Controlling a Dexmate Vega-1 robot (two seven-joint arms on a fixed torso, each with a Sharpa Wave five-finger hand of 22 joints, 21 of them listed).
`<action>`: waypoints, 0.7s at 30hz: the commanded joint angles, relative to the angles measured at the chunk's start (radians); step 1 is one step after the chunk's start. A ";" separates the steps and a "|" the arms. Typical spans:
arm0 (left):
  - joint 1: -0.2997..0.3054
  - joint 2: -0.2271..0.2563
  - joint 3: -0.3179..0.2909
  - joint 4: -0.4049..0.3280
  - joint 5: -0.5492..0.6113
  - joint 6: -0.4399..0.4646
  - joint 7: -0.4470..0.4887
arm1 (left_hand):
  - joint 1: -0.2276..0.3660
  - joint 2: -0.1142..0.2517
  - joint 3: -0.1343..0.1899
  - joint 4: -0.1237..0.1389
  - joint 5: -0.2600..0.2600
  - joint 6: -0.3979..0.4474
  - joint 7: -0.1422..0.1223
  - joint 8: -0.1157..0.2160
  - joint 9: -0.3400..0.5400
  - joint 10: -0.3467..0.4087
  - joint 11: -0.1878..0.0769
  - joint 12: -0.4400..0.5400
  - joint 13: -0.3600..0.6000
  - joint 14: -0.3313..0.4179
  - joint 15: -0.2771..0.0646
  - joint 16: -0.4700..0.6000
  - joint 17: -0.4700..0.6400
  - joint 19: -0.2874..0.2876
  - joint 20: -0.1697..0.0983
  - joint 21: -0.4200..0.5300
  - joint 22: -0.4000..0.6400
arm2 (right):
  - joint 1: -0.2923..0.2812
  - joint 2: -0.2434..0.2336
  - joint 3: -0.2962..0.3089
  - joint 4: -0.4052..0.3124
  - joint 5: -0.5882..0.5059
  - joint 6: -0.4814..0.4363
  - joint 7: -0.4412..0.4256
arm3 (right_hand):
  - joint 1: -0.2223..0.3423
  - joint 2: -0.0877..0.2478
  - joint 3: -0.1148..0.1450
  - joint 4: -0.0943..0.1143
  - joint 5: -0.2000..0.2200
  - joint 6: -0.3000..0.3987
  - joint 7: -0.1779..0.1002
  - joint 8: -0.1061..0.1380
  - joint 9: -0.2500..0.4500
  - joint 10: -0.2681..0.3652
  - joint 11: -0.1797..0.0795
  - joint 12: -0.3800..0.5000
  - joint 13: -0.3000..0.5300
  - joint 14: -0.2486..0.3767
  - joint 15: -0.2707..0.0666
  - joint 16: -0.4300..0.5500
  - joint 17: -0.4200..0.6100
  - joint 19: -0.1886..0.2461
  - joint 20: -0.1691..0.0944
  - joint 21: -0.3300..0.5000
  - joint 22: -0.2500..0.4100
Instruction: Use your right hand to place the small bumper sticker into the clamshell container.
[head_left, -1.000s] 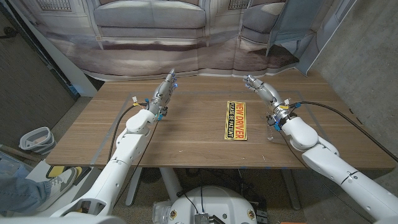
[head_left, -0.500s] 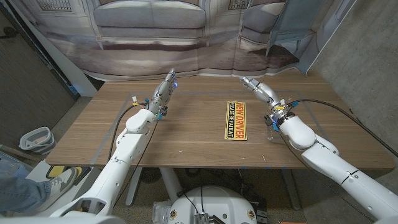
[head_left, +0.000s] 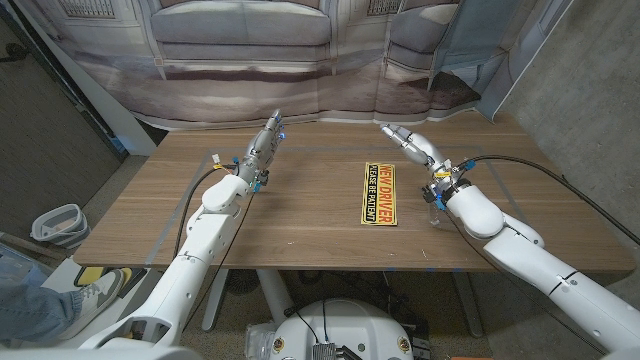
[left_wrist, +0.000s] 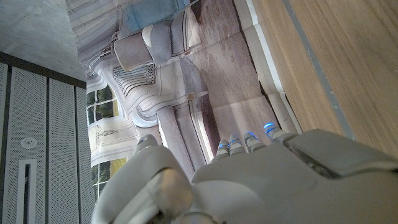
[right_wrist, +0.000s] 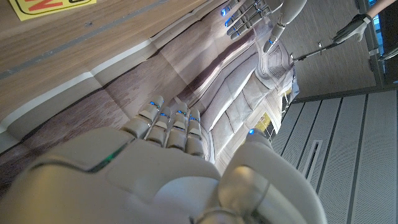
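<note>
The bumper sticker (head_left: 380, 194) is a long yellow strip with black and red lettering. It lies on the wooden table (head_left: 300, 215), right of centre, and its corner (right_wrist: 50, 5) also appears in the right wrist view. My right hand (head_left: 410, 145) hovers just beyond and to the right of the sticker's far end, with its fingers (right_wrist: 169, 124) stretched out and holding nothing. On the left side of the table, my left hand (head_left: 265, 148) is raised with straight fingers (left_wrist: 245, 142), also holding nothing. It is also visible in the right wrist view (right_wrist: 249, 15).
A printed backdrop of a sofa (head_left: 245, 30) hangs behind the table's far edge. On the floor to the left are a grey bin (head_left: 58, 222) and a person's shoe (head_left: 95, 290). A concrete wall (head_left: 590, 90) rises at the right.
My right hand has moved a little to the left, toward the far end of the sticker. The left hand and the sticker have stayed where they were.
</note>
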 joint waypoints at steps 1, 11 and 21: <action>0.010 0.001 0.000 -0.016 0.005 0.006 0.011 | 0.010 0.005 -0.006 0.003 -0.001 0.005 0.000 0.005 0.006 0.004 -0.001 0.003 0.002 -0.003 0.003 0.007 0.002 -0.025 -0.060 -0.007 0.004 | -0.003 -0.019 -0.007 -0.032 -0.070 -0.032 -0.017 | 0.012 0.000 0.004 -0.004 -0.006 0.005 -0.005 -0.003 0.001 0.004 -0.005 -0.006 0.004 0.003 -0.007 -0.003 0.004 0.009 -0.029 -0.007 0.004; 0.018 0.001 0.003 -0.031 0.009 0.008 0.017 | 0.011 0.006 -0.008 0.003 -0.002 0.006 0.000 0.005 0.005 0.004 0.000 0.003 0.002 -0.003 0.003 0.006 0.002 -0.024 -0.059 -0.007 0.005 | -0.009 -0.035 -0.010 -0.054 -0.120 -0.048 -0.025 | 0.015 0.000 0.005 -0.007 -0.005 0.005 -0.007 -0.003 0.001 0.003 -0.006 -0.007 0.004 0.001 -0.009 -0.004 0.004 0.008 -0.029 -0.009 0.003; 0.024 0.001 0.003 -0.036 0.005 0.011 0.014 | 0.012 0.007 -0.009 0.003 -0.002 0.006 0.000 0.005 0.005 0.006 -0.001 0.003 0.002 -0.002 0.002 0.006 0.002 -0.024 -0.058 -0.007 0.005 | -0.016 -0.045 -0.011 -0.074 -0.174 -0.069 -0.041 | 0.018 0.001 0.006 -0.009 -0.005 0.006 -0.007 -0.003 0.001 0.004 -0.004 -0.008 0.004 0.002 -0.011 -0.003 0.004 0.009 -0.030 -0.011 0.003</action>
